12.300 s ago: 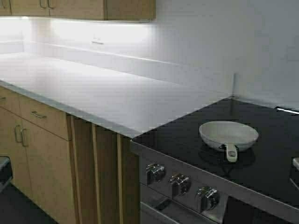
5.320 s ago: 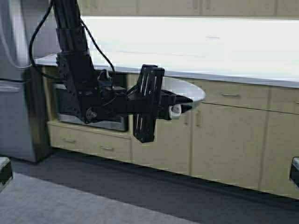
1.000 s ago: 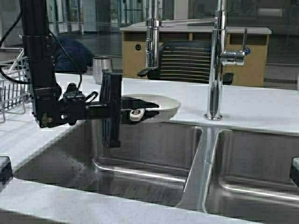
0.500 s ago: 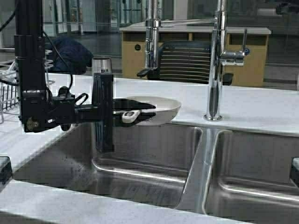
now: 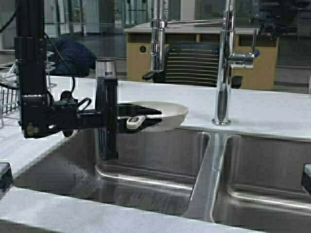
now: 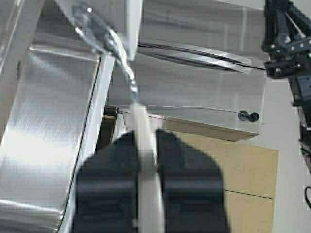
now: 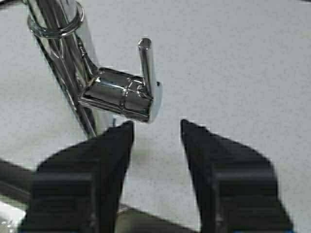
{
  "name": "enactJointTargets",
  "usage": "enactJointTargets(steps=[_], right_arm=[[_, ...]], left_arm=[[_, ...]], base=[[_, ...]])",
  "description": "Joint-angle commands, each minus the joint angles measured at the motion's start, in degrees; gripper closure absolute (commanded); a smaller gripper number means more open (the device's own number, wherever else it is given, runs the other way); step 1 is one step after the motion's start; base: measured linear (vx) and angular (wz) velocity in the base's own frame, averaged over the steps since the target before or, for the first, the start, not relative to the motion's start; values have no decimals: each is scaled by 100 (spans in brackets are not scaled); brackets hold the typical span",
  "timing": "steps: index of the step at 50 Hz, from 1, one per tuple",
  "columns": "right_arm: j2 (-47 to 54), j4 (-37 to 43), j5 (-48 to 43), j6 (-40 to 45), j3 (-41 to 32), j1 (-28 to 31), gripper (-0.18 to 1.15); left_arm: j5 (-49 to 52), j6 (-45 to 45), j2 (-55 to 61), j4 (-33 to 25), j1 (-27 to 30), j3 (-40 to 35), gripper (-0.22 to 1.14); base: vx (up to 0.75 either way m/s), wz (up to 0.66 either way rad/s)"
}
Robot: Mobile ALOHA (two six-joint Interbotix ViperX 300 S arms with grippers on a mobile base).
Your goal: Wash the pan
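Holding: left gripper (image 5: 146,115) pinched the pan (image 5: 167,112) at the sink's (image 5: 146,184) 12 o'clock edge.
Reaching: right gripper (image 7: 155,133) spread at faucet lever (image 7: 147,68).
Left: water, washing.

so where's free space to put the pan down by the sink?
Free: the counter right of the faucet, and both steel basins, bare where visible. Crowded: the back-left counter, with the tumbler and wire rack. The left gripper holds the pan over the left basin. The right gripper, open, is at the faucet lever.
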Motion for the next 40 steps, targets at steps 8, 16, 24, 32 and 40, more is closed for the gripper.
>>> enactJointTargets(steps=[8,16,24,32,40], right_arm=[[105,9,0,9,-316,281,-4],[290,9,18,0,-439,299,-4],[431,9,26,0,-563,290,-4],[448,9,44,-26,-580,281,-4],[659,9,44,-26,-765,185,-4]], left_arm=[[-105,97,-18,26,-9,-88,89],[-114,97,35,26,-9,-132,89],[-114,97,35,35,-9,-123,89],[-105,97,44,35,-9,-132,89],[-114,88,44,35,-9,-158,89]], base=[[0,0],[0,0],[0,0],[0,0],[0,0]])
